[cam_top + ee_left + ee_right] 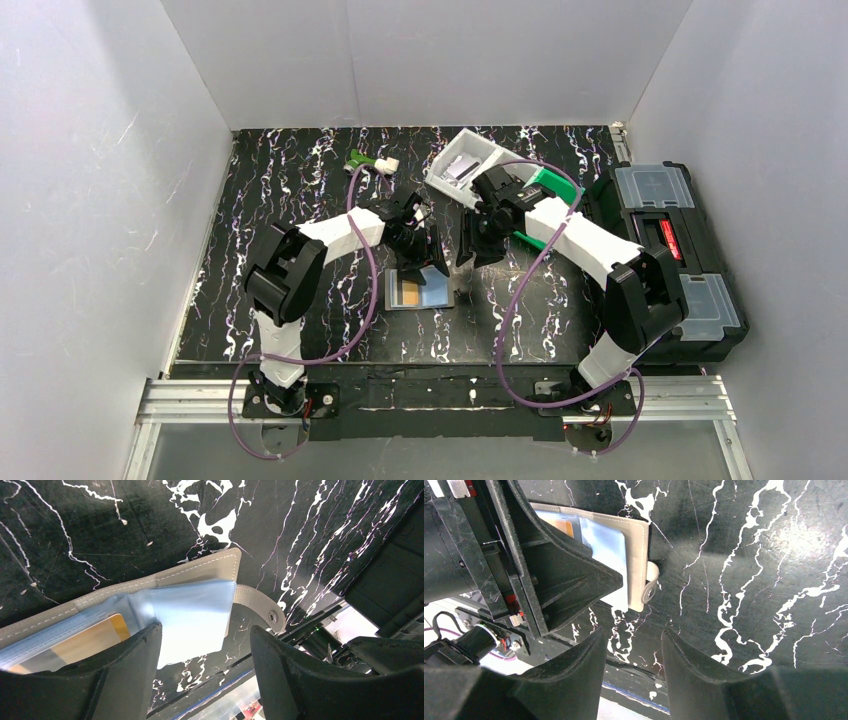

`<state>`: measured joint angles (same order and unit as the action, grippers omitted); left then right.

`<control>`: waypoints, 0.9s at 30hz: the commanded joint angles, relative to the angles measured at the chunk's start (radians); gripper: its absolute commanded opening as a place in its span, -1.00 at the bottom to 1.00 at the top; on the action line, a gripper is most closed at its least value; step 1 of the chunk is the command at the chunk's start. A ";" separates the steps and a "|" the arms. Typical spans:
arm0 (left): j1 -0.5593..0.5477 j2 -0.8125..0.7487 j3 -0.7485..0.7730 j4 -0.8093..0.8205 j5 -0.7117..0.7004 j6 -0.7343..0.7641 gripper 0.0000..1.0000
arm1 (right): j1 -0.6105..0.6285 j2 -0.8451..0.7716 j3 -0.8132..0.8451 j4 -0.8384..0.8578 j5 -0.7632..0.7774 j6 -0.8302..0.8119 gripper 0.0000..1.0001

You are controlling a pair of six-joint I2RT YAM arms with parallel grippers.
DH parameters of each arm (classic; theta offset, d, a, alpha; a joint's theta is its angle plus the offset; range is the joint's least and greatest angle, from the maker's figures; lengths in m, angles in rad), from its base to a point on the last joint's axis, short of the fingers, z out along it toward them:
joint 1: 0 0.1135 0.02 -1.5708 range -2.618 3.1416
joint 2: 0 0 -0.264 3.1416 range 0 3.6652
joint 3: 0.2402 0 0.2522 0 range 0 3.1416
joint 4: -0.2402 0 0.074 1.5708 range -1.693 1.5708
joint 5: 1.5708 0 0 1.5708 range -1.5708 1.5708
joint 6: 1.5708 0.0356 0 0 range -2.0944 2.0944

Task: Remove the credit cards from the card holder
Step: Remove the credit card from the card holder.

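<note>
The card holder (420, 291) lies open on the black marbled table, grey stitched rim up (200, 570), its snap strap (260, 605) off one end. A card with an orange band (95, 641) sits in a shiny sleeve. A pale blue card (195, 620) pokes out past the holder's edge (610, 555). My left gripper (205, 647) hovers just above that card, open, its fingers apart on either side of the card's corner and gripping nothing. My right gripper (631, 642) is open beside the holder (640, 545), over bare table, nothing between its fingers.
A white bin (465, 165) with small items and a green bin (556, 186) stand at the back right. A black toolbox (665, 250) lies off the table's right edge. A small green and white object (370, 160) lies at the back. White walls enclose the table.
</note>
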<state>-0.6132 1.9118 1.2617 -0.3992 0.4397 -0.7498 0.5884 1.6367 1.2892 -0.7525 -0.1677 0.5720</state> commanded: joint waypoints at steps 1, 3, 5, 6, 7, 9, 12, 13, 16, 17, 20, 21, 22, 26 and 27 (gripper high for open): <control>-0.005 -0.078 0.041 -0.066 -0.035 0.026 0.27 | -0.002 -0.016 0.011 0.025 -0.038 0.010 0.03; -0.005 -0.100 0.045 -0.088 -0.060 0.035 0.26 | 0.000 -0.017 0.013 0.032 -0.060 0.018 0.03; -0.004 -0.119 0.045 -0.107 -0.081 0.042 0.25 | 0.006 -0.019 0.014 0.043 -0.075 0.026 0.03; -0.002 -0.127 0.045 -0.119 -0.091 0.047 0.24 | 0.010 -0.019 0.018 0.044 -0.081 0.030 0.03; 0.001 -0.136 0.046 -0.130 -0.103 0.052 0.22 | 0.014 -0.019 0.022 0.045 -0.085 0.033 0.03; 0.008 -0.154 0.045 -0.158 -0.131 0.065 0.20 | 0.026 -0.016 0.027 0.051 -0.098 0.042 0.03; 0.031 -0.192 0.038 -0.205 -0.178 0.087 0.12 | 0.048 -0.008 0.043 0.067 -0.122 0.059 0.03; 0.040 -0.205 0.033 -0.224 -0.197 0.096 0.10 | 0.058 -0.001 0.048 0.074 -0.129 0.064 0.03; 0.069 -0.239 0.009 -0.268 -0.241 0.117 -0.03 | 0.076 0.034 0.062 0.095 -0.165 0.082 0.02; 0.079 -0.248 -0.003 -0.275 -0.246 0.124 -0.08 | 0.080 0.048 0.066 0.105 -0.178 0.087 0.01; 0.103 -0.263 -0.047 -0.278 -0.250 0.143 -0.26 | 0.088 0.091 0.074 0.145 -0.220 0.110 -0.03; 0.107 -0.262 -0.058 -0.278 -0.250 0.146 -0.32 | 0.089 0.108 0.077 0.158 -0.238 0.116 -0.04; 0.108 -0.259 -0.066 -0.278 -0.253 0.149 -0.40 | 0.090 0.125 0.082 0.170 -0.253 0.122 -0.05; 0.110 -0.231 -0.087 -0.276 -0.254 0.159 -0.68 | 0.098 0.192 0.103 0.209 -0.300 0.137 -0.06; 0.109 -0.226 -0.089 -0.273 -0.252 0.159 -0.72 | 0.100 0.216 0.109 0.216 -0.310 0.140 -0.06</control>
<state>-0.5011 1.6836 1.1912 -0.6399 0.2031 -0.6186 0.6769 1.8008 1.3396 -0.6003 -0.3992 0.6838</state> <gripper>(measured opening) 0.175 0.475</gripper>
